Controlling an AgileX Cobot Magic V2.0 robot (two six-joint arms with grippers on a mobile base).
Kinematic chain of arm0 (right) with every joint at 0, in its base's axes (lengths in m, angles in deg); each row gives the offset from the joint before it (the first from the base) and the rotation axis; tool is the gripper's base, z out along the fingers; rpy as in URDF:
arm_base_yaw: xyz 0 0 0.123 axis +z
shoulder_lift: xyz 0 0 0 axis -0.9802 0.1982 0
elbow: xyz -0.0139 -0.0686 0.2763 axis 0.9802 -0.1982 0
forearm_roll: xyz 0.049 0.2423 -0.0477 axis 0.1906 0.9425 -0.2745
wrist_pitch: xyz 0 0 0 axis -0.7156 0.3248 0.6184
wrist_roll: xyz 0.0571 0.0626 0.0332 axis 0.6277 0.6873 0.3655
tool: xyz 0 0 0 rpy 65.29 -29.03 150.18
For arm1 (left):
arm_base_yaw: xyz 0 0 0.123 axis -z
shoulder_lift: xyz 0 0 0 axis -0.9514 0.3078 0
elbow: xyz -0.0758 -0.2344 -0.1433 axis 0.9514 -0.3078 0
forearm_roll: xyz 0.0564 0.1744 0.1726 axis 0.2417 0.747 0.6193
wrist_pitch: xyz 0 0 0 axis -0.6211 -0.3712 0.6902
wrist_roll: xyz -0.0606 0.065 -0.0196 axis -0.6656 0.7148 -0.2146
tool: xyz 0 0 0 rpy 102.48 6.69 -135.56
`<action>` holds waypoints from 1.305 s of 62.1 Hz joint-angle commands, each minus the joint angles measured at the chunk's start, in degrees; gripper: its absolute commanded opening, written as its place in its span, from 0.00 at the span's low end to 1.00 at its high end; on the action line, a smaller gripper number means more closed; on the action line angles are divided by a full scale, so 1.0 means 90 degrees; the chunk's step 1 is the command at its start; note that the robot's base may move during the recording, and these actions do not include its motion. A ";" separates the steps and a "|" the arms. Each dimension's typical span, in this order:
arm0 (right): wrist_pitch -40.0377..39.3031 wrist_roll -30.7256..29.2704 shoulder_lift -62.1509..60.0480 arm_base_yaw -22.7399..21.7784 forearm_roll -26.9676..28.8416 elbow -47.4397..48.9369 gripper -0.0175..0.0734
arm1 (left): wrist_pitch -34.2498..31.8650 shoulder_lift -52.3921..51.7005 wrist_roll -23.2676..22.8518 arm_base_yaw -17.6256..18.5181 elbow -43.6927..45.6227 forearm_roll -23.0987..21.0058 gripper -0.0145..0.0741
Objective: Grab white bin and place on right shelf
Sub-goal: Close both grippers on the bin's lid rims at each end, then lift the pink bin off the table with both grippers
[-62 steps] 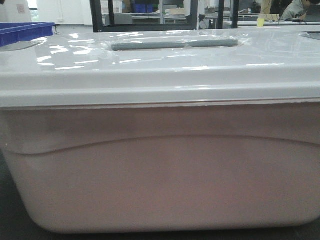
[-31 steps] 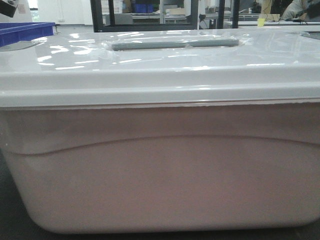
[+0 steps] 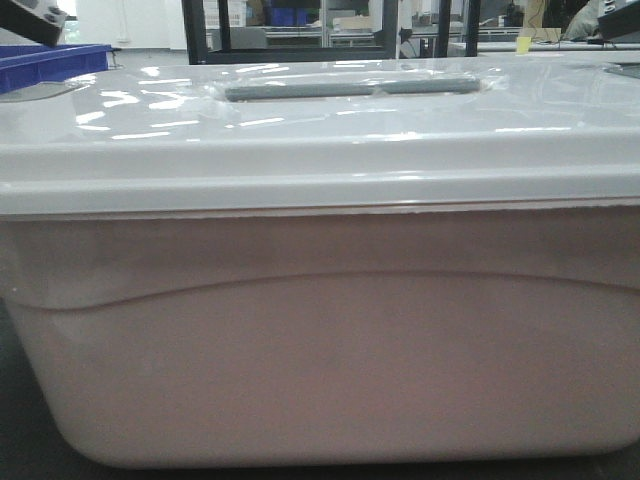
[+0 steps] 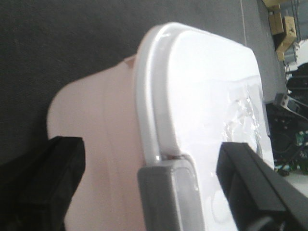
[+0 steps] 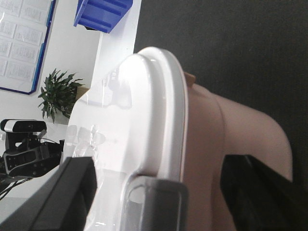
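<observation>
The white bin (image 3: 320,350) fills the front view: whitish-pink tub, glossy white lid (image 3: 320,140), grey handle strip (image 3: 350,88). It stands on a dark mat (image 4: 72,48). In the left wrist view my left gripper (image 4: 151,163) is open wide, with its jaws straddling the bin's end rim and grey latch (image 4: 168,197): one finger (image 4: 43,183) beside the tub wall, the other (image 4: 255,187) over the lid. My right gripper (image 5: 161,163) is open the same way around the opposite end's latch (image 5: 154,202). The right shelf is out of view.
A blue bin (image 3: 50,62) stands behind the lid at the left, and another blue bin shows in the right wrist view (image 5: 103,12). Black-framed racks (image 3: 290,30) stand in the background. A potted plant (image 5: 57,94) and a camera (image 5: 21,126) lie beyond the bin.
In the front view a dark arm part has come into the top left corner and another into the top right corner. The bin has not moved.
</observation>
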 commanded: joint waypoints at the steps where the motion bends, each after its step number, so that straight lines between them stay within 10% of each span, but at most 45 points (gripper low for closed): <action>1: 0.0770 -0.0122 -0.0126 0.0103 0.0596 0.0112 0.88 | 0.0791 -0.0160 0.0049 0.0118 0.0114 -0.0517 0.68; 58: 0.0622 -0.0212 -0.0126 0.0518 0.0734 0.0112 0.87 | 0.0368 -0.0046 0.0049 0.0741 -0.0081 -0.1251 0.66; 81: 0.0633 -0.0212 -0.0126 0.0518 0.0734 0.0112 0.44 | 0.0455 -0.0046 0.0049 0.0741 -0.0081 -0.1747 0.30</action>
